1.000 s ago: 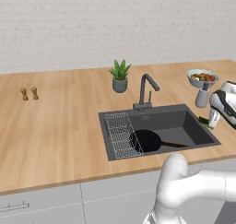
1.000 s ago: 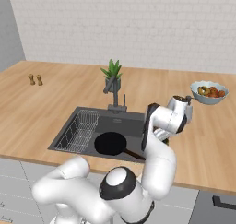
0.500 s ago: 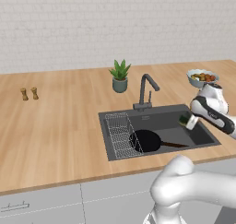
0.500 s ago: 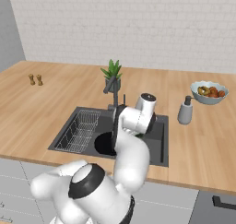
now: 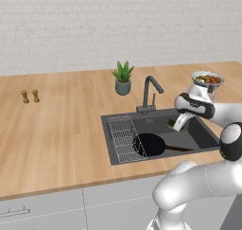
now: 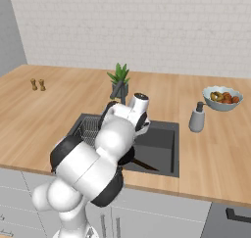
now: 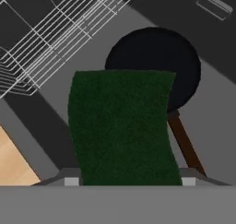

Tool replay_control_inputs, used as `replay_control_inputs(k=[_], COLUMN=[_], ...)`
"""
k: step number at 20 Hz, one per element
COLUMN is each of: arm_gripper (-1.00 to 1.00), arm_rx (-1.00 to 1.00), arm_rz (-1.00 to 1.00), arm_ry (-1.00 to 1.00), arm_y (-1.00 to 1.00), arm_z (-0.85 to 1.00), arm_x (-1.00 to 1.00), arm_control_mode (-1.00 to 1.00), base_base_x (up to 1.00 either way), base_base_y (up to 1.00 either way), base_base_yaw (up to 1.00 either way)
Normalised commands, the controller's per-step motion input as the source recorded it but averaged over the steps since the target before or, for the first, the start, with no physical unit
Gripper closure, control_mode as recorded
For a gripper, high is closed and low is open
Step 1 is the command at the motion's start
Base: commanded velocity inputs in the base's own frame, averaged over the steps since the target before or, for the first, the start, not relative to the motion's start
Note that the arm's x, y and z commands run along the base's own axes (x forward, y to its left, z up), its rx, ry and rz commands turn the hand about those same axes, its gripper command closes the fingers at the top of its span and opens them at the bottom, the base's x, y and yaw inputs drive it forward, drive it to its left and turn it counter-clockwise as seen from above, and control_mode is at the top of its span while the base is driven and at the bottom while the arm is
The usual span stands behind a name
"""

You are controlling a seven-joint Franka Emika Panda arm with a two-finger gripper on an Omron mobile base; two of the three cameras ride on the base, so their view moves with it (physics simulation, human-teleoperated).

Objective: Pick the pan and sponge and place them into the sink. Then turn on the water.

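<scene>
The jaws pinch the sponge [image 7: 122,126] from both sides: in the hand view its dark green face stands between them, bowed a little along its right edge. In the left base view the gripper [image 5: 178,124] hangs over the right half of the sink [image 5: 208,138], pointing down and slightly toward the faucet [image 5: 150,89], with a bit of green at its tip [image 5: 171,123]. The sponge is in the air above the basin, not resting on the floor of it.

The pan [image 7: 154,64] lies below, flat on the sink floor, with its brown handle [image 7: 184,142] running out past the sponge. In the left base view the pan [image 5: 149,144] sits just beside the wire rack [image 5: 122,137], handle toward the right.

The forearm reaches in from the right over the worktop [image 5: 61,125] edge, wrist bent down. In the right base view the arm's own bulk covers most of the basin.

A potted plant [image 5: 123,77] stands behind the faucet, a fruit bowl [image 6: 223,97] and soap bottle [image 6: 197,117] to the right of the sink.
</scene>
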Motion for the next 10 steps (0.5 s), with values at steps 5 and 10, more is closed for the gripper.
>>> replay_control_inputs(k=[5, 10], arm_gripper=[1.00, 1.00], arm_rx=[0.19, 0.16], arm_rz=[0.00, 0.00], arm_ry=[0.00, 0.00], arm_y=[0.00, 0.08], arm_z=[-0.14, -0.09], arm_x=[0.05, 0.02], arm_control_mode=[-1.00, -1.00], base_base_x=[0.00, 0.00], base_base_y=[0.00, 0.00], base_base_yaw=[0.00, 0.00])
